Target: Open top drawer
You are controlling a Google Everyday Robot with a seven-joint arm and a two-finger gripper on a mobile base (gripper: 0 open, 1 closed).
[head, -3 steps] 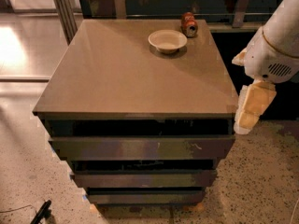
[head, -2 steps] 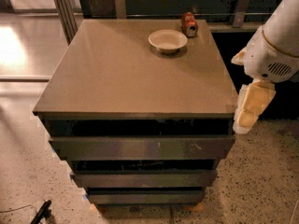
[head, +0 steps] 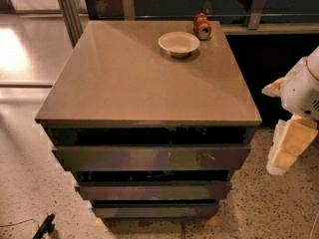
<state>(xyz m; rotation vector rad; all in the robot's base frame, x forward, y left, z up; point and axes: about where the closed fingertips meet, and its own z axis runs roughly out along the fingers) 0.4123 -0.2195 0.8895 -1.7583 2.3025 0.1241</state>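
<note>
The top drawer point(head: 149, 158) is the widest dark grey-brown front, just under the brown cabinet top point(head: 124, 83). It has small whitish scuffs right of centre. A dark gap shows between it and the top. Its inside is hidden. My gripper point(head: 286, 151), cream-coloured on a white arm, hangs at the right edge of the view. It is beside the cabinet's right front corner, a little above the height of the cabinet top, and touches nothing.
Two narrower dark drawer fronts point(head: 152, 189) point(head: 154, 210) lie below the top drawer. A white bowl point(head: 178, 43) and a red can point(head: 202, 26) stand at the back of the cabinet top. A black object point(head: 44, 227) lies on the speckled floor at bottom left.
My gripper has moved right and down, away from the cabinet's right edge. The drawers, the bowl and the can have not moved.
</note>
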